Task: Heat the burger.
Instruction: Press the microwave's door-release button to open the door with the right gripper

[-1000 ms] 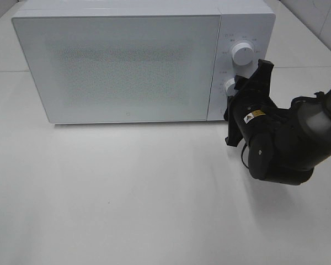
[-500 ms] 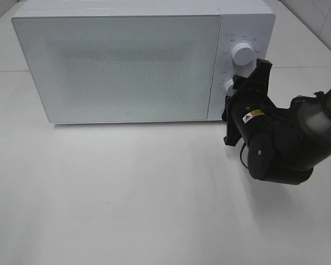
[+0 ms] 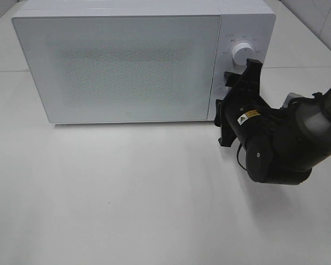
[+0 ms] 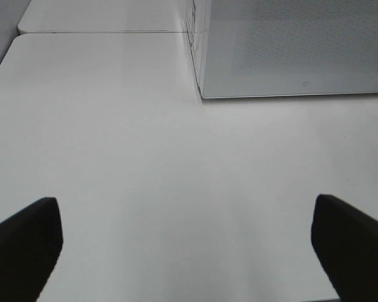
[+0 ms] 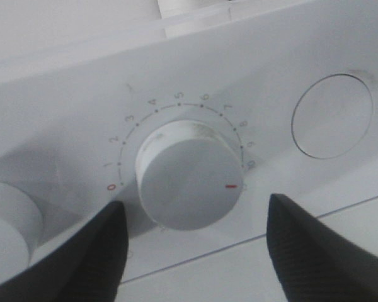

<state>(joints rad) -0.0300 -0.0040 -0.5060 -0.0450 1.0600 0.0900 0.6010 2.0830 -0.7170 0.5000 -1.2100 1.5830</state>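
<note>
The right claw (image 5: 192, 236) is standing open in front of the microwave (image 3: 143, 6), its fingers (image 5: 82, 251) flanking the lower knob (image 5: 189, 176) of the microwave's control panel without touching it. The knob's red mark is pointing near the high end of its numbered dial. The left claw (image 4: 186, 251) is hanging open and empty, out from the microwave's corner away from the knobs. The burger is showing in no view; with the microwave's door (image 3: 121, 66) shut, it is probably sitting inside. For any further turn, the fingers should be closing squarely on the knob's sides and twisting without pushing the microwave back.
</note>
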